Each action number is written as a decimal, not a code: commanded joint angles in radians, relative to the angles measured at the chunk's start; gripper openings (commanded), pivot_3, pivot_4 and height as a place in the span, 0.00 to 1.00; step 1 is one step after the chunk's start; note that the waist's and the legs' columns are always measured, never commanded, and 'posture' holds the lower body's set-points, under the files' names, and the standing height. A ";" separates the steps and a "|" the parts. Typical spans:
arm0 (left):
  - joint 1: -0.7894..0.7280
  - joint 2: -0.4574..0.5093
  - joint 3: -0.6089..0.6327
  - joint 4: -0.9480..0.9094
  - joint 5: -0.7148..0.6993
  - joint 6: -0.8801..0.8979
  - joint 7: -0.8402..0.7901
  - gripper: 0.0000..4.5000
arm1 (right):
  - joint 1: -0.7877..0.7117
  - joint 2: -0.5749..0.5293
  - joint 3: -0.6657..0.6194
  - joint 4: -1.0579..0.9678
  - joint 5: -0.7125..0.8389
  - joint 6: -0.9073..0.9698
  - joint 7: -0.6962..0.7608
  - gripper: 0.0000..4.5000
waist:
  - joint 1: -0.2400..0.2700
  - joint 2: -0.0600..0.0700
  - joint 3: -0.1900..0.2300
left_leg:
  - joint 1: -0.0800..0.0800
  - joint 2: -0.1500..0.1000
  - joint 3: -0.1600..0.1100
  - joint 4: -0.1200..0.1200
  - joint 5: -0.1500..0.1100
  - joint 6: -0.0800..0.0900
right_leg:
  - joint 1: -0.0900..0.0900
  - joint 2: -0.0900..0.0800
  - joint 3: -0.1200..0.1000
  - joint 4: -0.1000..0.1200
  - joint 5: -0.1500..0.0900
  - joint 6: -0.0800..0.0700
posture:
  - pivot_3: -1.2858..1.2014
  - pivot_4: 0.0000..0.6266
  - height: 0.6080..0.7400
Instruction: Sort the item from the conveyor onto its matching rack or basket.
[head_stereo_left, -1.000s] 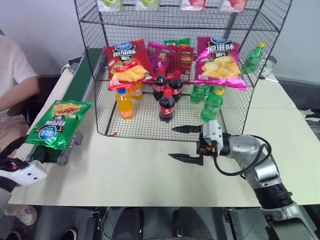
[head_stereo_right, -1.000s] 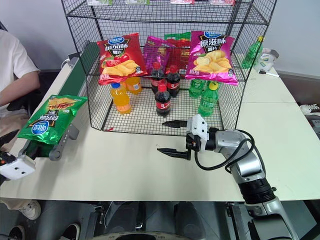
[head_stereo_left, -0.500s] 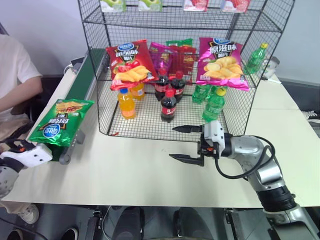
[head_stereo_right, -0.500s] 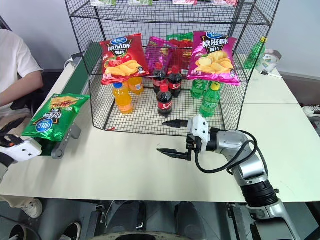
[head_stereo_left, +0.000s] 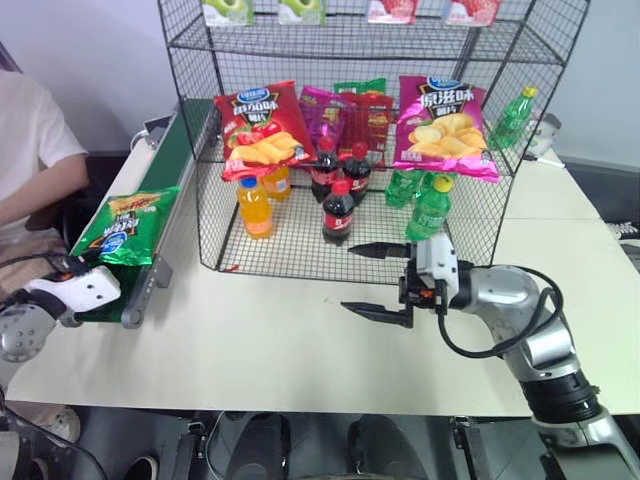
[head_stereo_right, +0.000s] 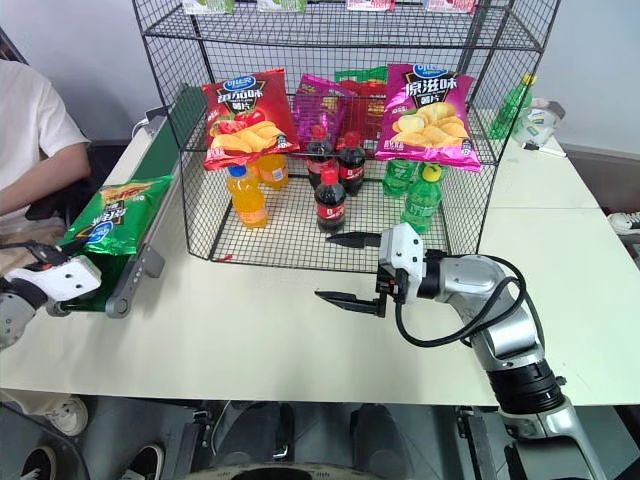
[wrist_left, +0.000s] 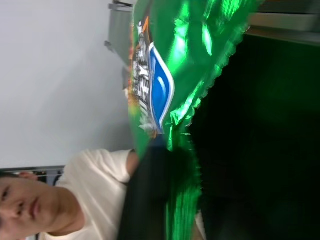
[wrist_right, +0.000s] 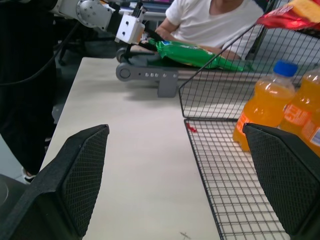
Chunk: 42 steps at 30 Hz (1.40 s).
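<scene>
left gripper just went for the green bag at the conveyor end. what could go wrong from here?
1. The left gripper has closed on only the near edge of the green crisp bag; the slick foil may slip when lifted.
2. The rack shelf with the red crisp bag is already crowded, so placing may knock bags off.

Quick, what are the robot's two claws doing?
Left gripper: shut on the green crisp bag.
Right gripper: open, holding nothing.
</scene>
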 joint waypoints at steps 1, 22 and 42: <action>0.009 -0.018 -0.035 0.009 -0.005 -0.010 -0.017 0.00 | -0.007 -0.004 -0.026 -0.045 0.022 -0.002 -0.006 1.00 | -0.001 0.000 0.000 | 0.000 0.000 0.000 0.000 0.000 0.000 | 0.000 0.000 0.000 0.000 0.000 0.000 | 0.52 0.24 0.99; 0.856 0.070 0.837 -1.011 -1.487 0.768 -0.978 0.00 | -0.033 0.020 0.003 0.068 0.001 -0.064 0.047 1.00 | -0.046 -0.008 0.004 | 0.000 0.004 -0.002 -0.003 0.001 -0.001 | -0.001 0.001 -0.001 -0.002 -0.002 -0.004 | 0.52 0.24 0.99; 0.840 -0.015 0.866 -1.452 -2.178 1.843 -1.096 0.00 | -0.016 -0.031 -0.093 -0.079 0.511 0.568 -0.025 1.00 | -0.031 -0.008 0.005 | 0.002 0.002 -0.005 -0.003 0.001 -0.001 | 0.004 0.000 -0.001 -0.004 -0.002 -0.005 | 0.52 0.24 0.99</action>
